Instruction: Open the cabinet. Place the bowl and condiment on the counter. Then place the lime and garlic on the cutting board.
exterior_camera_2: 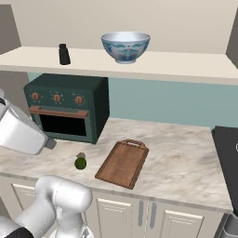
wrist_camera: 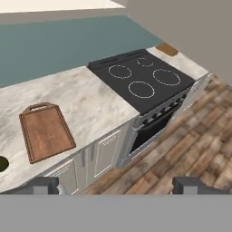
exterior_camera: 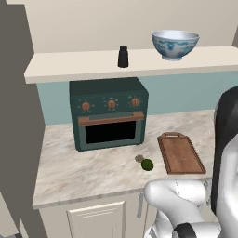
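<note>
Sitting unlabelled beside the bowl: a plain black condiment.

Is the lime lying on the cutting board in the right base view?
No: the lime lies on the bare counter, apart from the cutting board, with the garlic right next to it.

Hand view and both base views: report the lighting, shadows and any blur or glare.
Left base view: flat, even rendered light, only a faint shadow beside the bowl and condiment; slightly soft. Right base view: same even light, the lime casts almost no shadow on the counter. Hand view: no glare on the stove top; cutting board sharp enough.
</note>
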You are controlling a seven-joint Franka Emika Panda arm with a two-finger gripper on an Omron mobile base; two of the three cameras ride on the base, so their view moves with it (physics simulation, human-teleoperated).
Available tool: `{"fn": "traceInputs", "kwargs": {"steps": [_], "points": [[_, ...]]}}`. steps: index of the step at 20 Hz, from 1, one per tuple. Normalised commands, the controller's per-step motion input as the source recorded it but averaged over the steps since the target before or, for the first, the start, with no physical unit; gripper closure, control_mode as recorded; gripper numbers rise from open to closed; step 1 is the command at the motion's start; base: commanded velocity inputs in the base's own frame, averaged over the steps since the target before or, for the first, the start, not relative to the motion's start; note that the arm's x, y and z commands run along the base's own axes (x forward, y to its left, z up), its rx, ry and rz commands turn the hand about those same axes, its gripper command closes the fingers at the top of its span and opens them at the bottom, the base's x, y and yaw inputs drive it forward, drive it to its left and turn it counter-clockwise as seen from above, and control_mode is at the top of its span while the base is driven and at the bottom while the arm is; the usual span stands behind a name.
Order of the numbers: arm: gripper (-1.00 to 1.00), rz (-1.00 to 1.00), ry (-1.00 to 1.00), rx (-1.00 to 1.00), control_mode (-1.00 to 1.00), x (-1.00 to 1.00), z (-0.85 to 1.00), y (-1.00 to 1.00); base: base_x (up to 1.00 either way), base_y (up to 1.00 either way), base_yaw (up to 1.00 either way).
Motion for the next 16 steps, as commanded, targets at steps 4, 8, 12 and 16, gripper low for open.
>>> {"fn": "traceInputs", "kwargs": {"steps": [4, 8, 12, 16], "points": [[-1.0, 0.15, -0.18, 0.28, -1.0, 0.16, 0.0, 0.17, 0.0, 0.0, 0.0], [-1.0, 0.17, -0.27, 0.19, -1.0, 0.24, 0.0, 0.38, 0.0, 0.0, 0.0], [-1.0, 0.15, -0.37, 0.07, -1.0, 0.25, 0.0, 0.48, 0.0, 0.0, 0.0], [-1.0, 0.14, -0.35, 0.0, -1.0, 0.34, 0.0, 0.58, 0.0, 0.0, 0.0]]}}
